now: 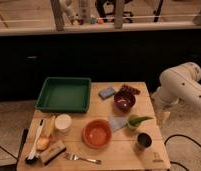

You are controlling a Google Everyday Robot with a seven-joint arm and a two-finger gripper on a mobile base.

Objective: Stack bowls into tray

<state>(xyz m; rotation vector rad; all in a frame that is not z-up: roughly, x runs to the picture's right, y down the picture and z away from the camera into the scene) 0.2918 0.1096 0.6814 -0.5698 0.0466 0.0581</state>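
The green tray [64, 95] lies empty at the table's back left. The dark-maroon bowl [124, 100] stands upright at the back centre-right, to the right of the tray. The wider orange bowl [97, 133] stands upright at the front centre. Both bowls are on the wooden table, outside the tray. My white arm [181, 85] is off the table's right side. Its gripper [163, 116] hangs just past the right edge, away from both bowls and holding nothing that shows.
A white cup [63, 122] stands left of the orange bowl. A dark metallic cup [143, 141] and a green object [135, 120] are at the front right. A blue sponge [107, 92], a fork [83, 158], a brush [34, 145] and a wooden block [53, 151] lie around.
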